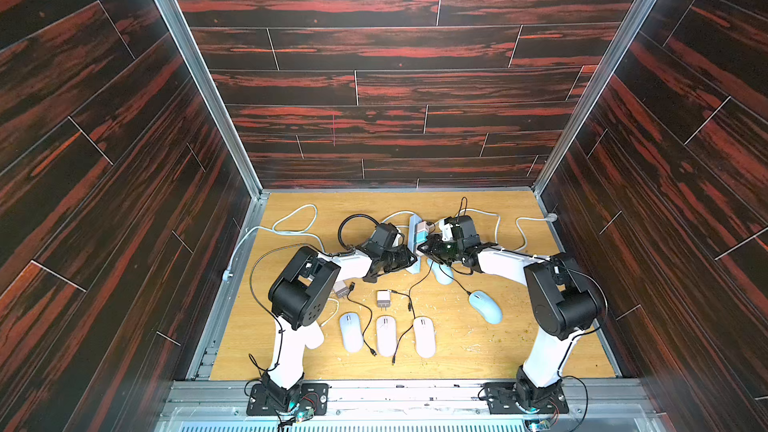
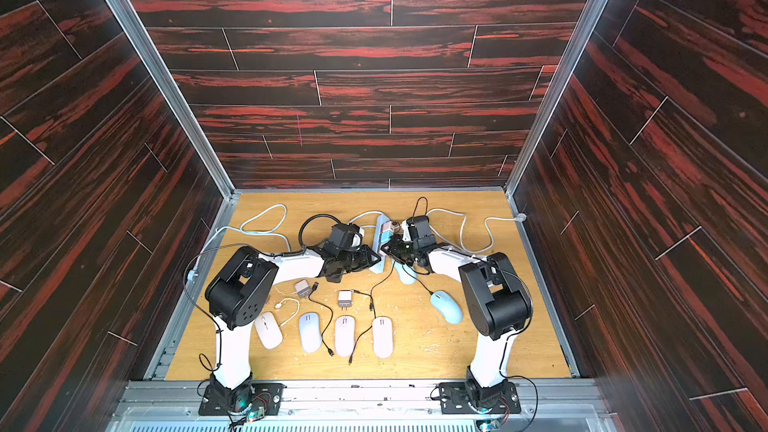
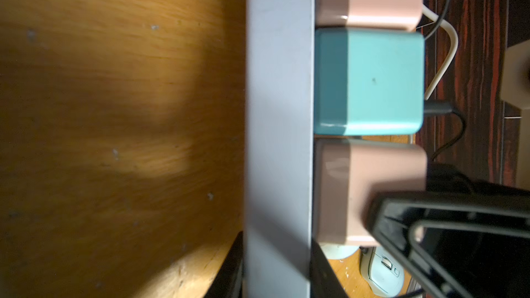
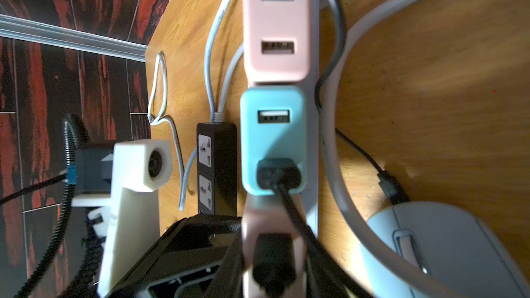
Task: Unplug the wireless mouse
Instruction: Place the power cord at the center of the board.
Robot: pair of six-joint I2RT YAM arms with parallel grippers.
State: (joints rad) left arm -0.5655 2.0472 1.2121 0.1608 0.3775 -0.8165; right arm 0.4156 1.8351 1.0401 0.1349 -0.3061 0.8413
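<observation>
"What's gripped?"
"The left fingers [image 3: 229, 276] clamp the grey power strip [image 3: 278, 110]; the right fingers [image 4: 195, 242] pinch its pink charger [image 3: 338, 190]. The pale blue mouse [image 4: 473, 239] lies on the bench [image 3: 114, 110] just beside the right fingers."

The tabletop [image 1: 519, 347] is yellow-brown with wood lines. The walls [image 1: 374, 47] are dark with red streaks. A light grey power strip [image 3: 278, 110] sits between the black left fingers [image 3: 229, 270]. A pink charger [image 3: 344, 184] is at the black right fingers [image 3: 444, 204]. Just past them is a blue-green charger [image 3: 370, 81] with a black cable [image 4: 295, 216]. Some mice [image 1: 385, 335] look white or maybe light pink, others pale blue.
</observation>
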